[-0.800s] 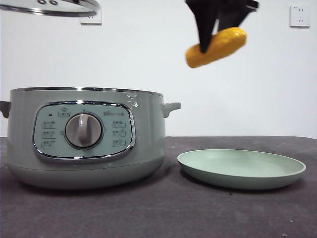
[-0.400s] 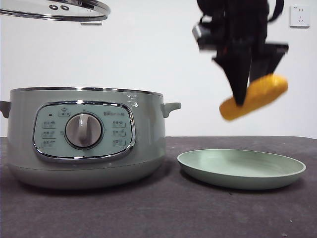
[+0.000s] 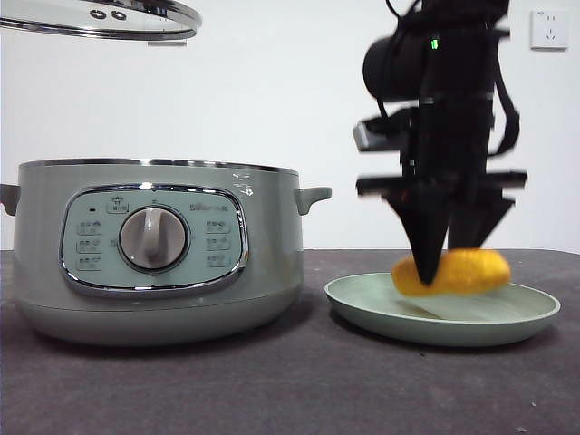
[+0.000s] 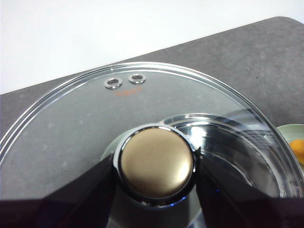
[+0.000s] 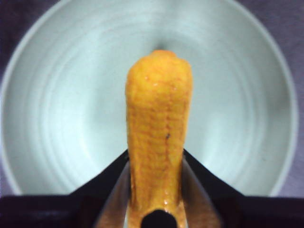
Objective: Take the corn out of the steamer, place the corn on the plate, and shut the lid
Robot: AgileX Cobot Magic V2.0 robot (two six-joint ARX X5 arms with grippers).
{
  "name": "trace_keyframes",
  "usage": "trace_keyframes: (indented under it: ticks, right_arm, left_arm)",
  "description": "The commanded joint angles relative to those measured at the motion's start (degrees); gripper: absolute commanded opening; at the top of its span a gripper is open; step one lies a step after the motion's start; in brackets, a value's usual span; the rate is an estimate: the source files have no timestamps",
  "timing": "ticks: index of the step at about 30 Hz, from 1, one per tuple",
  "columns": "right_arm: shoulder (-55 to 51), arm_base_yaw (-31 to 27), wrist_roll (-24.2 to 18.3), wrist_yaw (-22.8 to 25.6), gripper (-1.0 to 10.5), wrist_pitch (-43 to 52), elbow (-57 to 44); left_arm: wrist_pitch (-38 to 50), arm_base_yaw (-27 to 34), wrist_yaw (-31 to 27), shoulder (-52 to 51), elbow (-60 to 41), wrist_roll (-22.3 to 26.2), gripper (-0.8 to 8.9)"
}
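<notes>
behind everything stands a plain white wall point(image 3: 272, 91) with a socket point(image 3: 548, 29) at its upper right, and under it a dark grey table point(image 3: 272, 390) carries the large round sage-green steamer point(image 3: 154, 249) with its chrome-framed panel and grey dial point(image 3: 152, 238). just beside the pot lies the shallow round pale-green plate point(image 3: 507, 317), apart from it. my right gripper point(image 3: 444, 263) comes down from above over the plate, its two black jaws clamped on the short glossy yellow-orange corn point(image 3: 467, 270), which lies nearly level, low over the dish; i cannot tell whether it touches. from my right wrist the cob point(image 5: 159, 128) points over the plate's middle point(image 5: 61, 118). my left gripper point(image 4: 156, 164) holds the round glass lid point(image 3: 100, 18) by its knob point(image 4: 156, 164), jaws pressed to both sides of it, high over the open steamer point(image 4: 228, 142).
</notes>
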Motion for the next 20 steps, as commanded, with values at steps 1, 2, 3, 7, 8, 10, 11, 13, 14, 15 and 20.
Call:
trace_keyframes:
  ticks: [1,2,3,7,8,10,11,13,14,15,20]
  right_arm:
    - [0.2,0.2,1.0,0.2,-0.1,4.5,-3.2]
    - [0.2,0.2,1.0,0.2,0.1,5.7,-4.1]
    - [0.2,0.1,1.0,0.2,0.5,6.3,-4.6]
    - [0.2,0.1,1.6,0.3,3.0,6.5,-5.0]
    - [0.2,0.1,2.0,0.3,3.4,6.7,-5.0]
    - [0.2,0.1,2.3,0.4,4.1,6.8,-5.0]
    - [0.1,0.1,2.3,0.4,4.1,6.8,-5.0]
    - [-0.3,0.1,2.3,0.3,4.1,6.7,-5.0]
    - [-0.7,0.2,2.3,0.3,4.1,6.8,-5.0]
    - [-1.5,0.2,2.3,0.3,4.1,6.7,-5.0]
    - [-7.3,0.1,2.3,0.3,4.1,5.8,-5.0]
  left_arm:
    - [3.0,0.0,-0.1,-0.5,0.5,-0.4,-0.09]
    - [3.0,0.0,-0.1,-0.5,0.5,-0.4,-0.09]
    - [3.0,0.0,-0.1,-0.5,0.5,-0.4,-0.09]
    - [3.1,0.0,-0.1,-0.4,0.5,-0.4,-0.09]
    - [3.1,0.0,0.0,-0.2,0.5,-0.5,-0.09]
    - [3.2,0.0,0.2,0.5,0.5,-0.8,-0.09]
    - [3.3,0.0,1.0,0.9,0.5,-0.9,-0.09]
    - [3.7,0.0,2.6,2.0,0.5,-1.4,-0.09]
    - [3.9,0.0,3.0,2.6,0.5,-1.9,-0.09]
    - [4.4,-0.1,4.0,3.5,0.5,-2.1,-0.09]
    - [6.8,-0.5,7.6,7.7,0.5,-3.5,-0.09]
